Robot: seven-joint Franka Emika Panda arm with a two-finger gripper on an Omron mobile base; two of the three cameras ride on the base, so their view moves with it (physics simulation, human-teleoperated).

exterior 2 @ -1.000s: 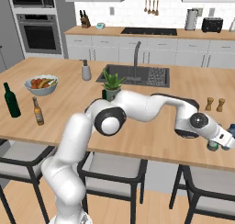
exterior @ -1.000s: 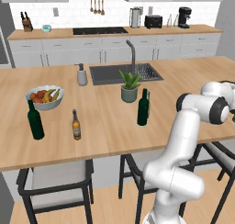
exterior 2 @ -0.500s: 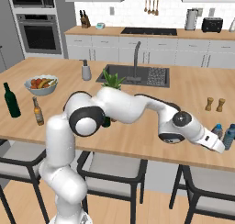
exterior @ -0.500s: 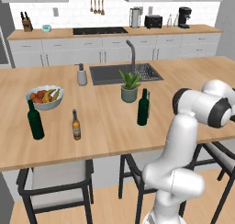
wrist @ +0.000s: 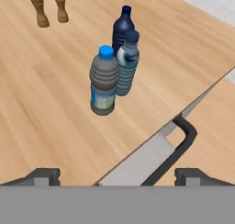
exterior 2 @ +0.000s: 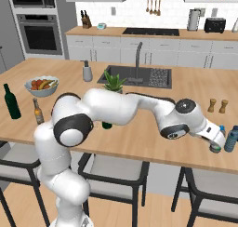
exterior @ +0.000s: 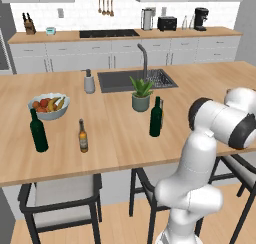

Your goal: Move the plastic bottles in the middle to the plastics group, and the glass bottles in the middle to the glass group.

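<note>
Claw (wrist: 117, 175) open, plastics group (wrist: 114, 64) standing just ahead.

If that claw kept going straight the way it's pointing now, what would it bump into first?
Probably the grey bottle with the blue cap, nearest ahead of the gripper in the hand view, with two more bottles just behind. Depth is unclear, so it might meet the wooden counter first.

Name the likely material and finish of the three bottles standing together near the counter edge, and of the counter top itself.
The grey bottle with a blue cap, the clear ribbed bottle and the dark blue bottle look like plastic: ribbed walls, screw caps, dull sheen. The counter looks like matt, pale wood, judging by its grain lines, though it could be laminate.
</note>
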